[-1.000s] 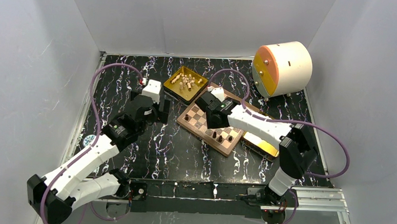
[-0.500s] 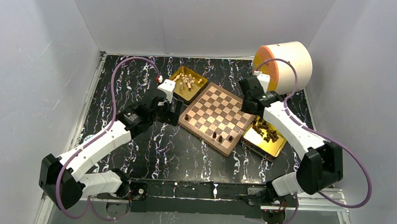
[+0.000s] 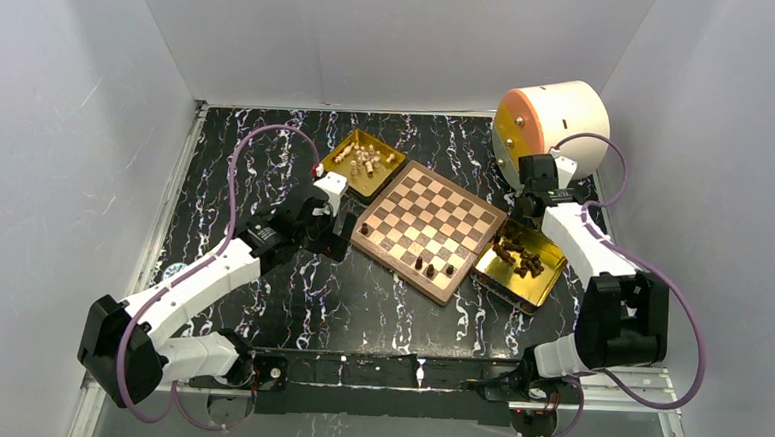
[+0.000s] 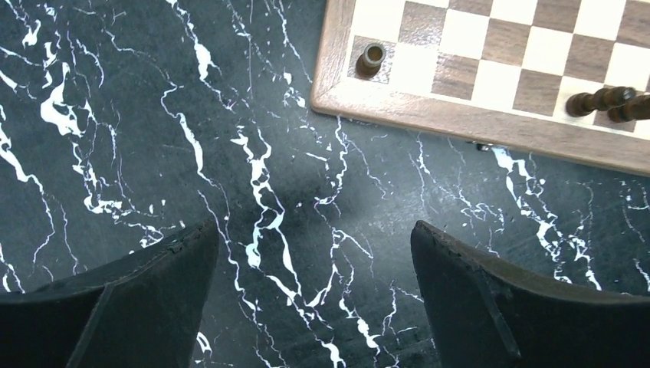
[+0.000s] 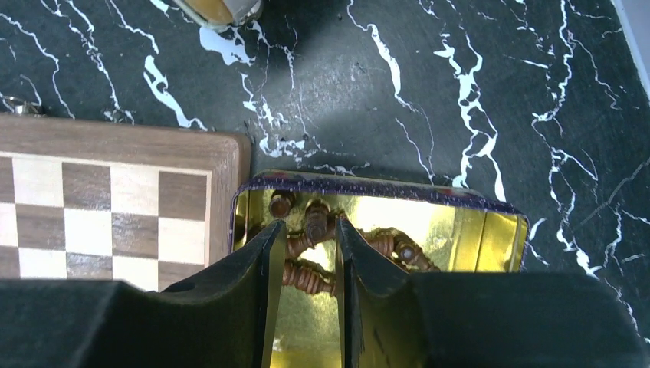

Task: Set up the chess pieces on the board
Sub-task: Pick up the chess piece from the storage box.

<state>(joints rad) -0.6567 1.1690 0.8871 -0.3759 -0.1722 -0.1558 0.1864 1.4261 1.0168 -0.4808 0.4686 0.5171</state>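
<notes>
Barely begun: we see only a few dark pieces (image 3: 429, 269) standing along the lower edge of the board (image 3: 434, 216), centre of the overhead frame. The cream pieces (image 3: 365, 160) lie heaped in a gold tray (image 3: 357, 186) at upper centre, and the remaining dark ones (image 5: 306, 226) in a second tray (image 5: 475, 238) at right. The left jaws gape wide over bare desk (image 4: 115, 115), holding nothing. The right jaws stand part open above the dark pieces in that tray, not yet around one.
</notes>
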